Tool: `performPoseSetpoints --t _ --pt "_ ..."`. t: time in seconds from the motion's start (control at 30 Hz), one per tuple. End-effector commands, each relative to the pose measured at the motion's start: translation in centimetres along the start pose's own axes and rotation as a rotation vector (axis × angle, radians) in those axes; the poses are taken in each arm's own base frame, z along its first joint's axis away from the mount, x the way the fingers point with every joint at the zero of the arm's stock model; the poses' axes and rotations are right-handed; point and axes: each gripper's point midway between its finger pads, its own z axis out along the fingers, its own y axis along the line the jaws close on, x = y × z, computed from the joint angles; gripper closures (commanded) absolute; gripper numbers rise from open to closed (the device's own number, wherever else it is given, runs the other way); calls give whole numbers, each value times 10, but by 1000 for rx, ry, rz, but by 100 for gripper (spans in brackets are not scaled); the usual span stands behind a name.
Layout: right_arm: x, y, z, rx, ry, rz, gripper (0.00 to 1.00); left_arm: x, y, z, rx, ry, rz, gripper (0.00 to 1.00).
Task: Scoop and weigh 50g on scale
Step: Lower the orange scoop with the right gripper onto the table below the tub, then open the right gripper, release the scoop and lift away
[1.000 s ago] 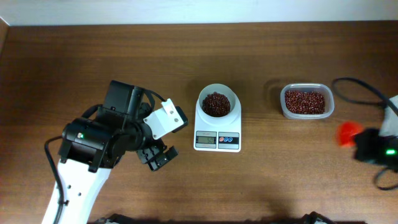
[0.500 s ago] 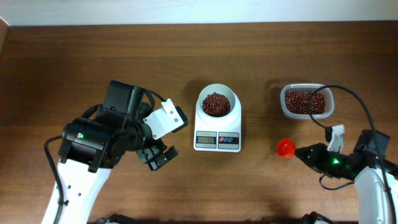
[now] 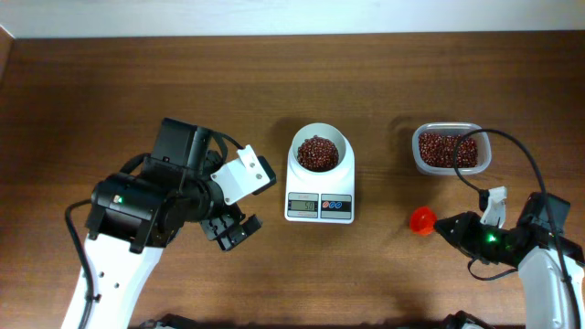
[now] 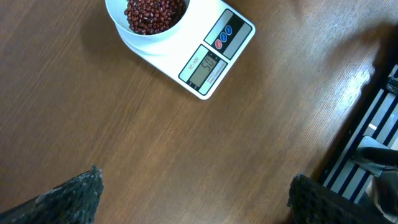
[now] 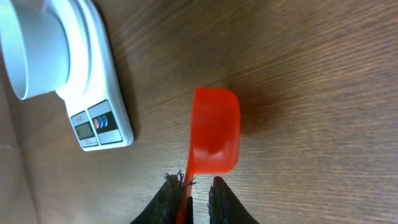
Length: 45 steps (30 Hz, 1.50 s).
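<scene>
Scoop now leftward near scale with red-brown beans; right pincer slightly apart, left pincer wide.

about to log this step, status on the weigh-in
Left tool open, empty, hovering left of scale. Right tool straddling red scoop handle, grip unclear; scoop empty. Beans in bowl. Nothing between scoop and scale.

Brown wood-grain table. White scale at centre, display toward front edge. Clear tub well right of scale. Red scoop on bare wood, front of tub, right of scale.
</scene>
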Motion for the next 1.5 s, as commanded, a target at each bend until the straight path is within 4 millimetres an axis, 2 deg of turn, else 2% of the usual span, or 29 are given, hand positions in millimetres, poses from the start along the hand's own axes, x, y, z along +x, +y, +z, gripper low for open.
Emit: performPoseSetpoints --t 0.0,0.1,0.27,0.37,0.43,0.5,0.57,0.63,0.7,0.8,0.83,0.93,1.0,1.03,1.07,1.13,1.17,1.2,1.3,1.47 --pt "3 -12 1 62 5 64 77 -2 2 -3 -8 -11 13 1" --pt "4 -22 0 120 9 69 77 -2 2 -3 -8 -11 13 1" --pt "24 -32 -3 182 80 119 76 -2 2 -3 -8 -11 13 1" --pt "23 -32 -3 185 77 117 76 -2 2 -3 -8 -11 13 1" --pt "22 -35 -3 200 74 114 69 -2 2 -3 -8 -11 13 1" --pt "19 -38 -4 218 63 106 68 -2 2 -3 -8 -11 13 1" --pt "14 -39 -3 222 42 112 54 -2 2 -3 -8 -11 13 1" --pt "4 -40 -3 225 6 87 47 -2 2 -3 -8 -11 13 1" --pt "-4 -40 -3 225 -26 65 36 -2 2 -3 -8 -11 13 1" --pt "-16 -52 -7 295 -71 40 21 -2 2 -3 -8 -11 13 1" --pt "-23 -51 -7 293 -99 21 14 -2 2 -3 -8 -11 13 1" --pt "-53 -47 -12 287 -205 -44 4 -2 2 -3 -8 -11 13 1" --pt "-74 -33 -20 246 -269 -92 2 -2 2 -3 -8 -11 13 1" --pt "-98 0 -30 120 -334 -167 1 -2 2 -3 -8 -11 13 1" --pt "-110 23 -37 26 -371 -224 1 -2 2 -3 -8 -11 12 1" --pt "-131 95 -66 -288 -462 -402 1 -2 2 -3 -8 -11 13 1" --pt "-138 120 -82 -410 -486 -404 1 -2 2 -3 -8 -11 13 1" --pt "-144 137 -96 -500 -494 -353 1 -2 2 -3 -8 -11 13 1" --pt "-151 145 -105 -591 -445 -95 1 -2 2 -3 -8 -11 13 1" --pt "-148 145 -104 -600 -429 -95 1 -2 2 -3 -8 -11 13 1"
